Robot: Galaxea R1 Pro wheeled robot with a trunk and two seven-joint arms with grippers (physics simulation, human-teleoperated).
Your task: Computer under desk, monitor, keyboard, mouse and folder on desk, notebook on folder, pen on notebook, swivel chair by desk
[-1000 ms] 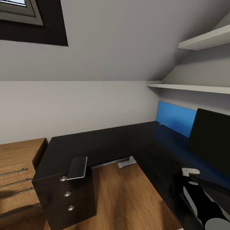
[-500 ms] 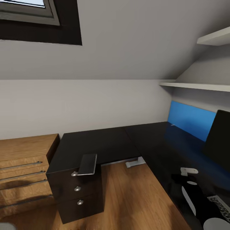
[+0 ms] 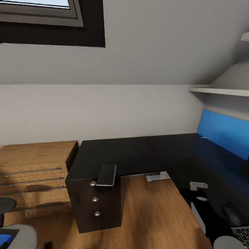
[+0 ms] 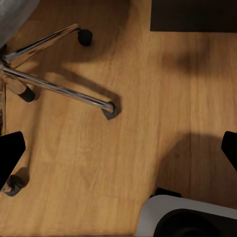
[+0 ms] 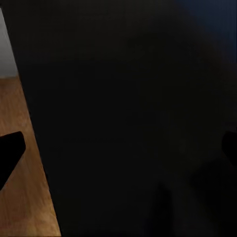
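Overhead, a sloped grey ceiling with a dark-framed skylight (image 3: pixel 52 20) is seen in the head view, above a pale wall. An L-shaped glossy black table (image 3: pixel 138 155) is set in the corner, carried on a white leg (image 3: pixel 157 177) and a black drawer unit with round silver knobs (image 3: pixel 95 199). A small flat dark grey object (image 3: pixel 107 175) is laid on the table edge above the drawers; what it is cannot be told. A low light-wood cabinet (image 3: pixel 34 173) with long bar handles is placed just beside the drawer unit, and the floor (image 3: pixel 152 214) is of warm wood planks. A bright blue panel (image 3: pixel 224 133) is fixed along the wall behind the table's far wing, under a white shelf (image 3: pixel 221 91).

The mouse (image 3: pixel 231 216) is seen near the picture's lower right corner, on the table, with a corner of the keyboard (image 3: pixel 242 232) just beside it. Part of the swivel chair (image 3: pixel 7 207) is caught at the lower left of the head view, and its chrome base (image 4: pixel 54 84) with castors is shown on the floor in the left wrist view.

The left gripper (image 4: pixel 118 153) is held over bare floor with its jaws spread wide, the chair base near one fingertip. The right gripper (image 5: pixel 118 148) is held over the black table top, jaws likewise spread, nothing between them.
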